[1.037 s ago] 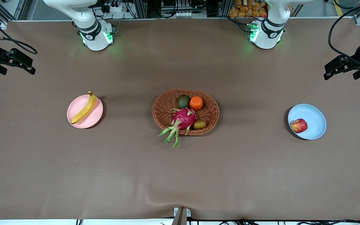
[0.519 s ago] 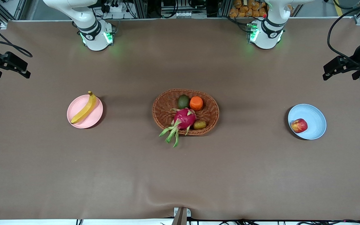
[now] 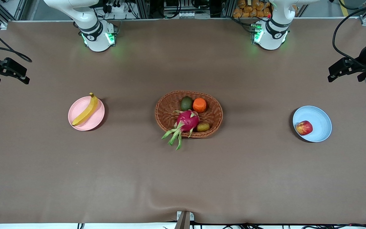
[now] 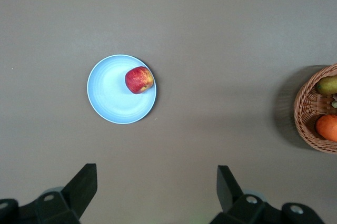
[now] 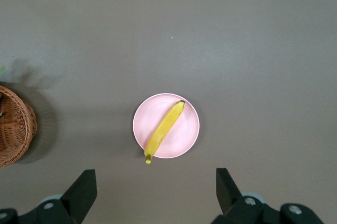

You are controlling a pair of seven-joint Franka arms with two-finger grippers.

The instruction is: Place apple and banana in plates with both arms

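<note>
The banana (image 3: 86,109) lies across the pale pink plate (image 3: 95,120) toward the right arm's end of the table. The apple (image 3: 304,128) sits in the light blue plate (image 3: 321,122) toward the left arm's end. My right gripper (image 3: 26,75) is open and empty, up in the air over the bare table by its end edge. My left gripper (image 3: 330,73) is open and empty over the table by the other end edge. The left wrist view shows the apple (image 4: 139,80) in the blue plate (image 4: 110,100). The right wrist view shows the banana (image 5: 163,129) on the pink plate (image 5: 185,129).
An oval wicker basket (image 3: 157,114) stands mid-table between the plates. It holds a magenta dragon fruit (image 3: 187,121), an orange (image 3: 199,105), an avocado (image 3: 186,103) and a small brown fruit (image 3: 203,127). The basket's edge shows in both wrist views.
My right gripper has drawn farther out toward its end of the table, away from the pink plate. My left gripper has shifted only slightly. The fruits and plates have not moved.
</note>
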